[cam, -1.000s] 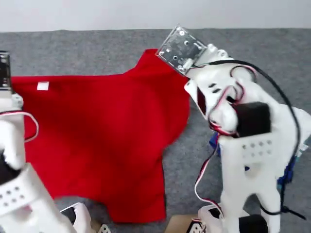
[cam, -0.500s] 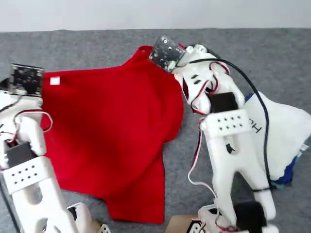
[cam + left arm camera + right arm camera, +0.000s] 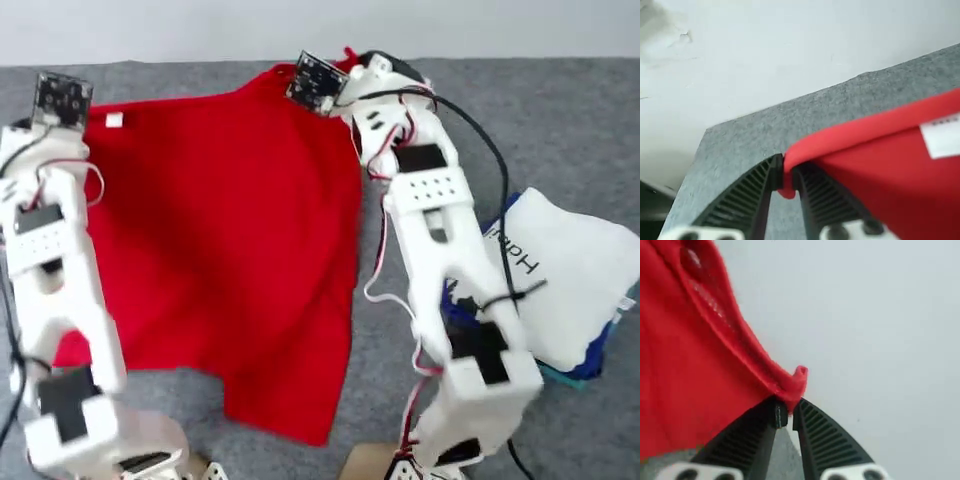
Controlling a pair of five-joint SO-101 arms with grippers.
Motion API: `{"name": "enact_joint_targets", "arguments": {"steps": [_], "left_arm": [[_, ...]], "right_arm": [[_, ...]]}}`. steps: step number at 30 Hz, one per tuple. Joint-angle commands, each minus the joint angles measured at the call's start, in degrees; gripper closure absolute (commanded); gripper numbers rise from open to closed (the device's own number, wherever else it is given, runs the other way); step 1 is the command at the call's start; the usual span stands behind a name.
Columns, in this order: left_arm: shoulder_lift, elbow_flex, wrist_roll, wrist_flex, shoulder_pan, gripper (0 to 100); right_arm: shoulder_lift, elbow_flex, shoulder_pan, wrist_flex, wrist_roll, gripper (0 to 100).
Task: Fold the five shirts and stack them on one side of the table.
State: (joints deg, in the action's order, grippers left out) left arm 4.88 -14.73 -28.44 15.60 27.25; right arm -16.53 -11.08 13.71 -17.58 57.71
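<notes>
From overhead I have the red shirt [image 3: 220,230] spread out with its far edge held up off the grey table [image 3: 570,110], well to the left of the pile of folded shirts [image 3: 575,285], whose top one is white with blue layers showing under it. Both arms stretch along the shirt to its far edge. The arm farther from the pile is at the corner with the white label [image 3: 114,120], and the arm nearer the pile is at the other far corner. The wrist views give me the grips, which the overhead hides under the camera boards [image 3: 318,82]. The left gripper [image 3: 786,172] is pinched narrow on a rolled red hem near the label, with grey table behind it. The right gripper [image 3: 788,412] is closed tight on a bunched tip of the red fabric, with pale wall [image 3: 880,315] behind it.
</notes>
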Motion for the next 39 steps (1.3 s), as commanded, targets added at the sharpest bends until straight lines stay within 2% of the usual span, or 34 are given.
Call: {"name": "enact_joint_targets", "arguments": {"steps": [1,4,10,16,21,25,31,34,39], "left_arm": [[8.1,13.1,-0.8,-1.5,0.1,100],[14.9,21.3,-2.5,0.0,0.1,100],[24.2,35.4,-3.4,11.1,-0.1,100],[28.1,39.8,-3.6,20.6,-0.1,100],[28.4,39.7,-3.6,27.8,-0.2,100],[28.1,39.7,-3.6,33.6,-0.3,100],[28.3,39.7,-3.5,39.2,-0.3,100],[28.3,39.7,-3.4,40.1,-0.3,100],[28.2,39.7,-3.3,40.6,-0.3,100]], "right_arm": [[-6.7,-13.9,-0.8,1.4,1.2,98.7],[-14.5,-22.5,-0.5,1.4,4.0,98.7],[-25.3,-36.0,1.5,-1.5,4.9,98.8],[-28.3,-40.1,2.5,-8.6,3.1,98.8],[-28.2,-40.5,2.5,-17.5,-11.1,98.8],[-28.8,-44.2,3.5,-28.3,-26.3,97.7],[-29.1,-44.8,5.8,-36.1,-46.2,82.8],[-31.3,-45.1,7.5,-38.0,-50.1,80.5],[-35.5,-45.2,11.0,-40.7,-51.0,80.3]]}}
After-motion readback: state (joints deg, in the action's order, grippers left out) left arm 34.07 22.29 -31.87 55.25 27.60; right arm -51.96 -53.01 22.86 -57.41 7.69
